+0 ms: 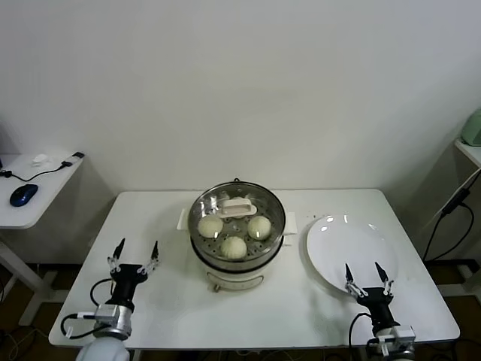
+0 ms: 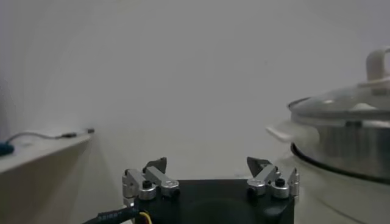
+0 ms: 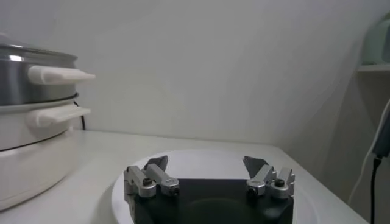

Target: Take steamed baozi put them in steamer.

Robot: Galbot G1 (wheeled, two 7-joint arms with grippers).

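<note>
Sitting mid-frame, your steamer (image 1: 237, 226) holds three visible steamed baozi (image 1: 234, 246) under its glass lid (image 1: 237, 207); left gripper (image 1: 135, 256) and right gripper (image 1: 367, 276) wait released, lower corners.

There were three buns (image 1: 210, 226) (image 1: 259, 226) (image 1: 234, 247) visible in one steamer (image 1: 237, 263), under one lid (image 1: 237, 207). One plate (image 1: 338, 252) lay right. Two grippers (image 1: 135, 256) (image 1: 368, 277) stood near, left and right, on one table (image 1: 165, 301).

The steamer (image 1: 237, 229) stands mid-counter (image 1: 165, 301) under its glass lid (image 1: 237, 207), with three baozi (image 1: 234, 247) visible inside. A bare white plate (image 1: 349, 252) lies just to its right. The left hand (image 1: 135, 256) and right hand (image 1: 368, 277) hover open near the front edge.
</note>
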